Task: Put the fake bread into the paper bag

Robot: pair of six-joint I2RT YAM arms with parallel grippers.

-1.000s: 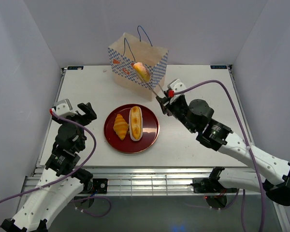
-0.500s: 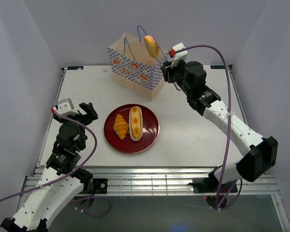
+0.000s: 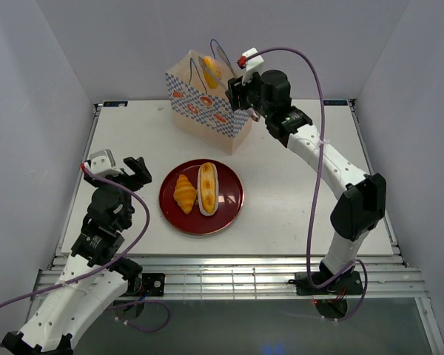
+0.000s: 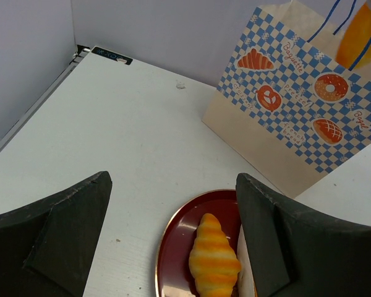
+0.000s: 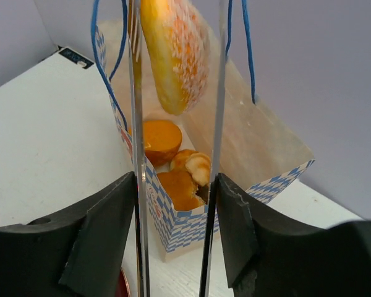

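The paper bag (image 3: 207,107) (image 4: 297,105) (image 5: 173,210) stands upright at the back of the table. My right gripper (image 3: 240,92) (image 5: 176,182) is opening on metal tongs (image 5: 136,124) above its open mouth. A sugared piece of fake bread (image 3: 212,72) (image 4: 362,31) (image 5: 173,52) hangs between the tong blades, with a thin gap showing at the right blade. Inside the bag lie an orange bun (image 5: 159,139) and small rolls (image 5: 185,179). A croissant (image 3: 184,193) (image 4: 214,260) and an oblong loaf (image 3: 207,188) lie on the dark red plate (image 3: 229,207) (image 4: 179,247). My left gripper (image 3: 122,168) (image 4: 173,235) is open and empty, left of the plate.
The bag's blue cord handles (image 5: 105,68) hang on either side of the tongs. Grey walls close in the table at the back and both sides. The table's left edge (image 4: 31,117) runs near my left gripper.
My right arm has swung toward the back of the table, carrying the tongs and the bread from the bag's front to above its mouth. The tong blades have spread apart. The left arm has stayed still.
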